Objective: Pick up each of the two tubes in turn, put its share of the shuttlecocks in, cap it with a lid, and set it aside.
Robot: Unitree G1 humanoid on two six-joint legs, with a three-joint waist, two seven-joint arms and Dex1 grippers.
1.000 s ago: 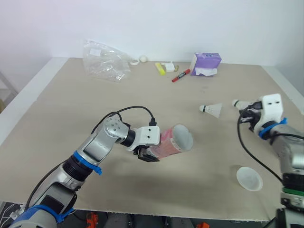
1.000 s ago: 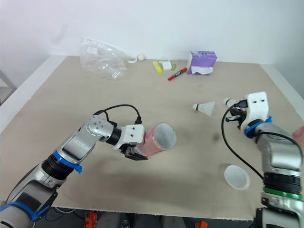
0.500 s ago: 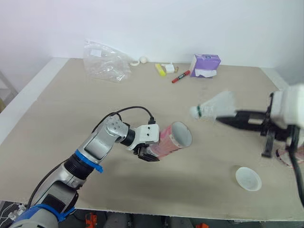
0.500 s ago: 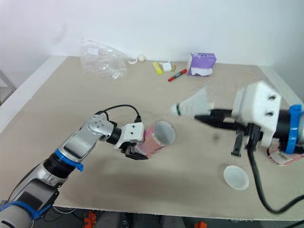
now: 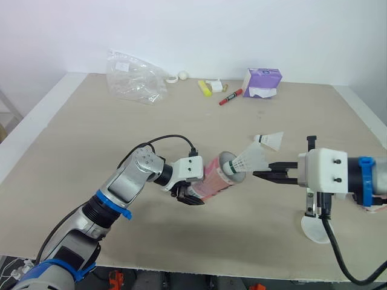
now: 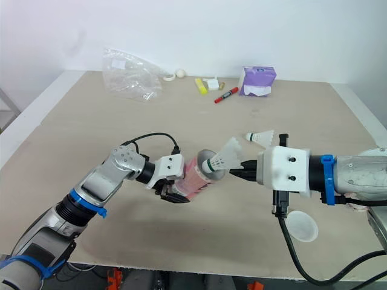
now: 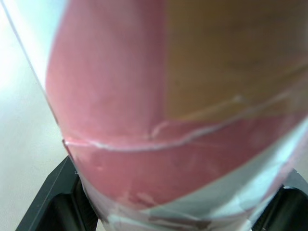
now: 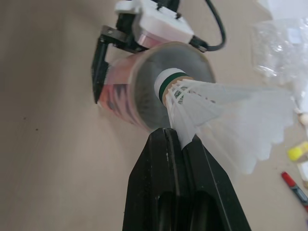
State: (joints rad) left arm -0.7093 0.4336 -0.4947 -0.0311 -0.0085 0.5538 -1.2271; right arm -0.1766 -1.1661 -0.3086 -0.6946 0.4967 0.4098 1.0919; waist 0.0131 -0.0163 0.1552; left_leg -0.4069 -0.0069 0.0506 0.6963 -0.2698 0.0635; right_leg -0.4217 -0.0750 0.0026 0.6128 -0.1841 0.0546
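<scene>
My left gripper (image 5: 188, 193) is shut on a pink tube (image 5: 213, 182), held tilted just above the table with its open mouth raised toward my right arm. My right gripper (image 5: 261, 174) is shut on the feathers of a white shuttlecock (image 5: 247, 161). In the right wrist view the shuttlecock's (image 8: 216, 108) green-banded cork sits at the tube's (image 8: 139, 91) mouth. A second shuttlecock (image 5: 270, 140) lies on the table behind my right gripper. A white lid (image 5: 314, 230) lies flat near the front edge, partly behind my right wrist. The left wrist view shows the tube (image 7: 159, 110) up close.
Along the table's far edge lie a crumpled clear plastic bag (image 5: 134, 77), a small white ball (image 5: 182, 75), a yellow item (image 5: 204, 88), a red marker (image 5: 230, 96) and a purple box (image 5: 262, 81). The table's (image 5: 91, 139) front edge runs just below both arms.
My right arm has swung in from the right with the shuttlecock, bringing its cork to the tube's mouth. The left gripper and tube have barely moved.
</scene>
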